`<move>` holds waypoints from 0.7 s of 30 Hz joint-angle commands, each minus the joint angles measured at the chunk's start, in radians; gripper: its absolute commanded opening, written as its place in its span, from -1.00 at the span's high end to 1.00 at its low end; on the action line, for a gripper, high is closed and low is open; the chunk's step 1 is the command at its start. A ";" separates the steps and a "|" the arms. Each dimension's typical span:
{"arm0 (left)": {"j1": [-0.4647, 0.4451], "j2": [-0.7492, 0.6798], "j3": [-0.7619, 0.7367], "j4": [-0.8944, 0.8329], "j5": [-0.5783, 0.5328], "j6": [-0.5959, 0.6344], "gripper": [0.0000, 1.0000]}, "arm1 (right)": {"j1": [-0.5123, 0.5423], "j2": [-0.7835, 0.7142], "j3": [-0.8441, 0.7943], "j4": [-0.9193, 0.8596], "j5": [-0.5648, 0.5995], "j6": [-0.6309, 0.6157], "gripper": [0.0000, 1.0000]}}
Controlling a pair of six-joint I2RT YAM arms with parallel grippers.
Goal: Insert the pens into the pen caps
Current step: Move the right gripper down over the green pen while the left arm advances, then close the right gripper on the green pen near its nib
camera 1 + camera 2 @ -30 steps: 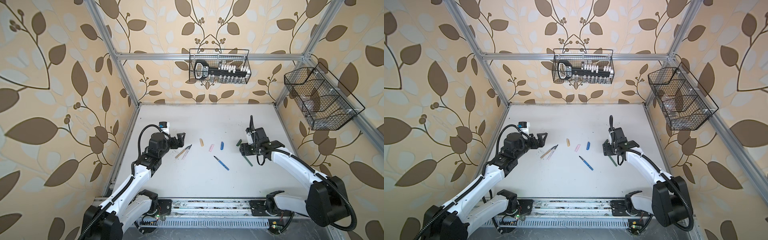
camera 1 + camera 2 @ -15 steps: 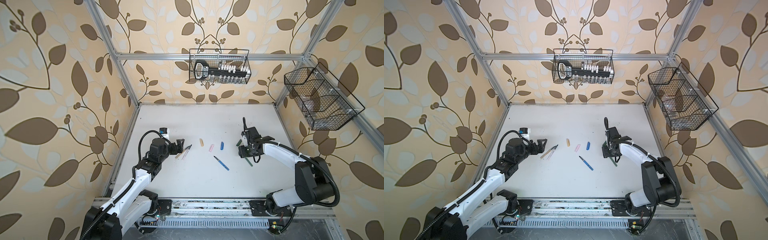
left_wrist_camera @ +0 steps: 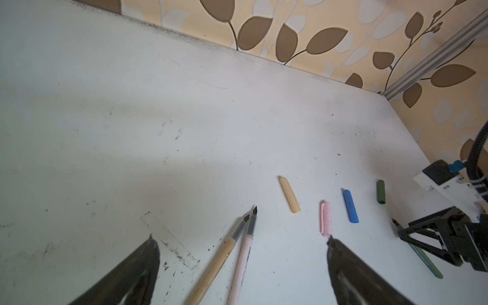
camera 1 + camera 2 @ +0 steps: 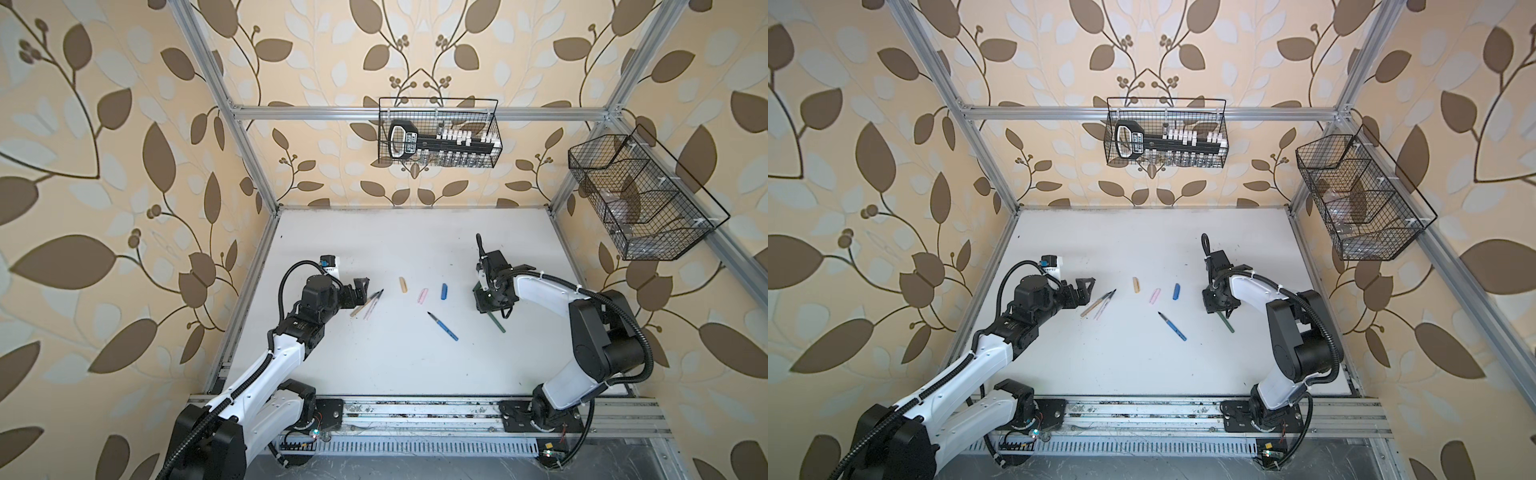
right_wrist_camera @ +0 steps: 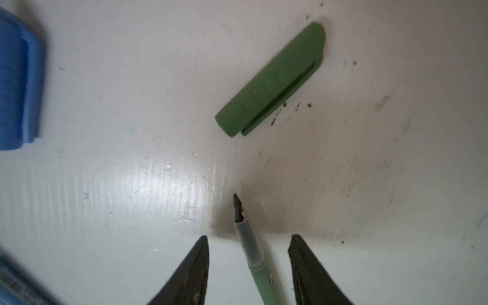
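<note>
The tan pen (image 4: 360, 308) and pink pen (image 4: 371, 309) lie side by side on the white table, tips touching. My left gripper (image 4: 362, 289) hovers well above them, wide open, and both pens (image 3: 216, 264) run between its fingers. Tan (image 4: 402, 284), pink (image 4: 422, 296) and blue caps (image 4: 444, 291) lie in a row, with the blue pen (image 4: 444, 326) in front. My right gripper (image 5: 249, 237) is down at the table, open, straddling the green pen (image 5: 257, 274) near its tip with a gap on each side. The green cap (image 5: 272, 79) lies just past that tip and is hidden in both top views.
A wire basket (image 4: 438, 133) holding a black tool hangs on the back wall, and a second wire basket (image 4: 640, 195) hangs on the right wall. Aluminium frame posts stand at the table's back corners. The arms' base rail (image 4: 415, 411) runs along the front edge.
My right gripper has dropped to the table around the green pen's front end, and its jaws have narrowed. My left gripper has shifted a little toward the tan and pink pens.
</note>
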 commanded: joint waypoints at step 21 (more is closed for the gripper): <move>-0.007 -0.034 -0.022 0.092 0.054 -0.001 -0.98 | 0.027 0.086 0.043 -0.044 0.066 -0.042 0.37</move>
